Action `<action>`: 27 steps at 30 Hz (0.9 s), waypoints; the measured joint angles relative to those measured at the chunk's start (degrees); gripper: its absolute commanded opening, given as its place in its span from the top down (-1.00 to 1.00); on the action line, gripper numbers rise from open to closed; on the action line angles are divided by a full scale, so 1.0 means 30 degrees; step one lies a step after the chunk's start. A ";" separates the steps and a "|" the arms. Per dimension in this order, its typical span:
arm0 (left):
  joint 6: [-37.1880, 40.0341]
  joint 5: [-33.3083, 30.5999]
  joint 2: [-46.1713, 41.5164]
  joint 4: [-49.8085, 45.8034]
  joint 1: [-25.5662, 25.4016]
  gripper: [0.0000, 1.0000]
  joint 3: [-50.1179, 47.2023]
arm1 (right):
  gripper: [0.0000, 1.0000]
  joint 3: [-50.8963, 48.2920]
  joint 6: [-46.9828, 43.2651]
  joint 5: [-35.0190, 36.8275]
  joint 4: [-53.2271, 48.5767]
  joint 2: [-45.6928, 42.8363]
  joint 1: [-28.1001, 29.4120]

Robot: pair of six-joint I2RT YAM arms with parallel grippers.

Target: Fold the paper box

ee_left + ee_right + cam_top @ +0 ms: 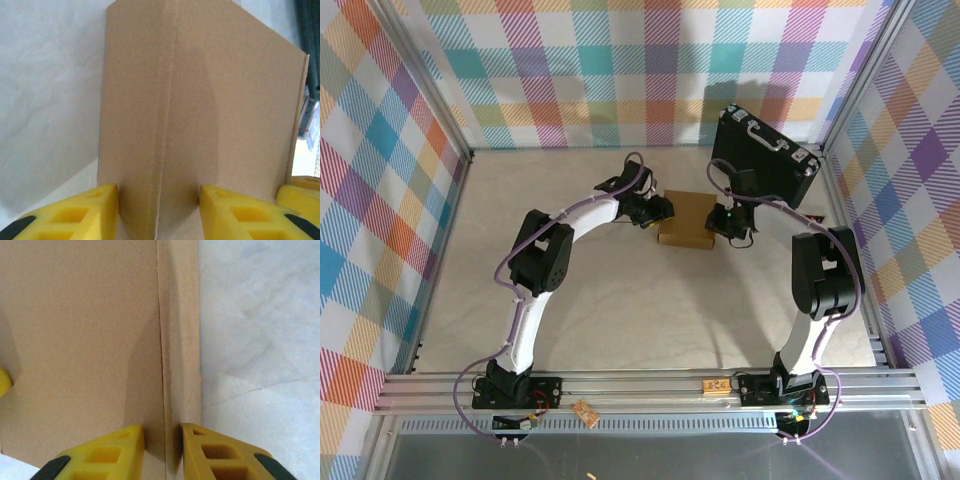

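Left gripper (159, 195) straddles a crease of the box (686, 218), fingers half apart; whether it grips is unclear. Right gripper (163, 435) pinches a box wall. On the table (620, 310), parts of the box's left and right sides are hidden under both grippers.

The paper box (686, 218) is plain brown corrugated cardboard, unprinted, seen from above as a low, roughly square block with its flaps folded in. It lies flat on the pale worktop (620, 300), a little right of the middle and towards the far side. Up close from the left, the cardboard (200, 125) shows a long straight crease running down its face, with a thin raw edge along its right side. From the right, a broad flat panel (80, 340) meets a narrow strip along a straight seam, and that strip's outer edge borders the worktop.
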 measured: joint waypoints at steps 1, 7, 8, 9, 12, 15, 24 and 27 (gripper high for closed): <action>-0.0160 0.0080 0.0306 -0.0007 0.0022 0.08 0.0444 | 0.49 0.0211 -0.0044 0.0000 -0.0095 0.0131 -0.0080; -0.0852 0.0678 0.2244 0.0554 0.0175 -0.10 0.3082 | 0.48 0.1734 -0.0423 0.0160 -0.1093 0.1071 -0.0583; -0.0925 0.0736 0.2266 0.0663 0.0175 -0.10 0.3126 | 0.47 0.1902 -0.0488 0.0204 -0.1231 0.1166 -0.0619; -0.0991 0.0758 0.2266 0.0729 0.0175 -0.11 0.3147 | 0.47 0.1989 -0.0532 0.0211 -0.1348 0.1202 -0.0641; -0.1086 0.0867 0.2273 0.0831 0.0175 -0.14 0.3140 | 0.41 0.2062 -0.0641 0.0197 -0.1523 0.1202 -0.0670; -0.1100 0.1042 0.2055 0.1807 0.0204 -0.15 0.2280 | 0.33 0.2076 -0.0860 0.0189 -0.1632 0.1195 -0.0670; -0.1355 0.2142 -0.0612 0.3235 0.0197 -0.22 -0.2732 | 0.28 0.2324 -0.1005 -0.0102 -0.2040 0.1158 -0.0634; -0.1137 0.2178 -0.1231 0.2980 0.0146 -0.24 -0.3388 | 0.23 0.2470 -0.1042 -0.0248 -0.2171 0.1049 -0.0568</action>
